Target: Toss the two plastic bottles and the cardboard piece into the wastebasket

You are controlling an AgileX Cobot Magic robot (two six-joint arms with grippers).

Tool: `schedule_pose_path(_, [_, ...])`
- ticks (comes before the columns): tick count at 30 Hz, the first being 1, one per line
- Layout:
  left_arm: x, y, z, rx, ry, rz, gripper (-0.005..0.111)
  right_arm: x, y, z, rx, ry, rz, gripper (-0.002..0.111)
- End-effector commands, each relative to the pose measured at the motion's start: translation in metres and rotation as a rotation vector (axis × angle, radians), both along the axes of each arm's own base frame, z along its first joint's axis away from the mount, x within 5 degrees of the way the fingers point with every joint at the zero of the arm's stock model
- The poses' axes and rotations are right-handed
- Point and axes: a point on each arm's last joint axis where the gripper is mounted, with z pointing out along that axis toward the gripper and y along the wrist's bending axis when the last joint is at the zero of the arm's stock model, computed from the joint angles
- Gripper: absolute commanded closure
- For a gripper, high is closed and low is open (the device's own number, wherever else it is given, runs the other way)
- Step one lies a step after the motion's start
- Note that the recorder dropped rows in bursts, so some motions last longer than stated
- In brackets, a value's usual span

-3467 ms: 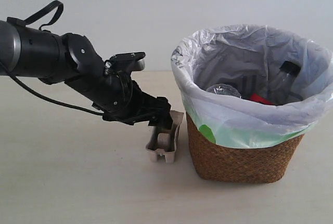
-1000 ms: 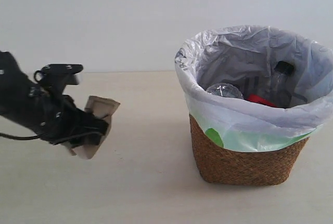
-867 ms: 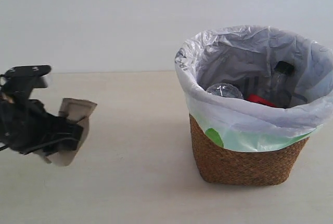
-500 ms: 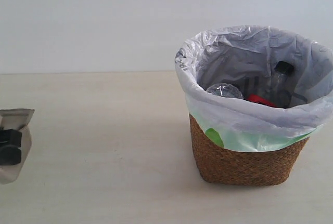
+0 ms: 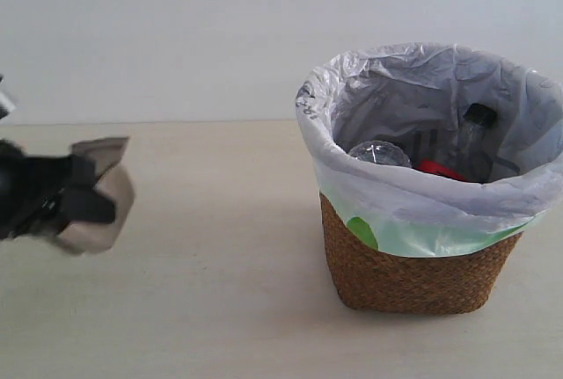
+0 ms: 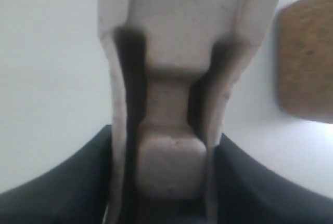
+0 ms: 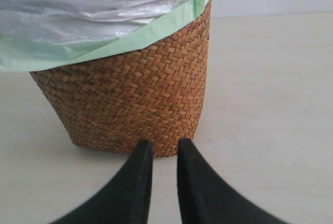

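Note:
My left gripper (image 5: 84, 193) hangs above the table at the far left, shut on the beige cardboard piece (image 5: 110, 199). In the left wrist view the moulded cardboard piece (image 6: 182, 37) fills the space between the dark jaws of the left gripper (image 6: 165, 136). Far to the right stands the wicker wastebasket (image 5: 405, 265) with its white bag. Inside it lie the black-capped bottle (image 5: 475, 133), a bit of its red label showing, and a second clear bottle (image 5: 378, 152) whose cap is hidden. My right gripper (image 7: 163, 154) is nearly shut and holds nothing, low in front of the wastebasket (image 7: 130, 94).
The pale table (image 5: 220, 291) stretches between the left gripper and the basket. A plain light wall (image 5: 176, 36) stands behind. The right arm is outside the exterior view. The basket's brown weave (image 6: 304, 63) shows at the edge of the left wrist view.
The left gripper carried the cardboard piece leftward from beside the basket, nearly out of view, and has now come back a little right and higher. The basket and bottles stayed put.

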Motion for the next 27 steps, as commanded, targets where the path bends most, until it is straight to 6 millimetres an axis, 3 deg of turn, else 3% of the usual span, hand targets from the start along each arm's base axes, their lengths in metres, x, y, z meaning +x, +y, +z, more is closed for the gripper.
schedule_pose_path(1, [0.038, -0.068, 0.064, -0.196, -0.143, -0.246, 0.103, 0.0, 0.0, 0.001, 0.004, -0.013, 0.001, 0.095])
schedule_pose_path(3, [0.046, -0.096, 0.105, -0.296, -0.165, -0.354, 0.099, 0.0, 0.0, 0.001, 0.004, -0.013, 0.001, 0.095])
schedule_pose_path(5, [0.054, -0.128, 0.144, -0.403, -0.168, -0.43, 0.084, 0.0, 0.0, 0.001, 0.004, -0.013, 0.001, 0.095])
schedule_pose_path(7, [0.056, -0.156, 0.176, -0.455, -0.179, -0.498, 0.058, 0.0, 0.0, 0.001, 0.004, -0.013, 0.001, 0.095])
schedule_pose_path(11, [0.058, -0.195, 0.194, -0.419, -0.15, -0.516, -0.001, 0.0, 0.0, 0.001, 0.004, -0.013, 0.001, 0.095])
schedule_pose_path(14, [0.066, -0.202, 0.187, -0.238, -0.134, -0.442, -0.001, 0.0, 0.0, 0.001, 0.004, -0.013, 0.001, 0.095])
schedule_pose_path(19, [0.077, -0.186, 0.162, 0.048, -0.045, -0.329, 0.007, 0.0, 0.0, 0.001, 0.004, -0.013, 0.001, 0.095])
schedule_pose_path(27, [0.084, -0.174, 0.15, 0.208, -0.079, -0.29, 0.049, 0.0, 0.0, 0.001, 0.004, -0.013, 0.001, 0.095])
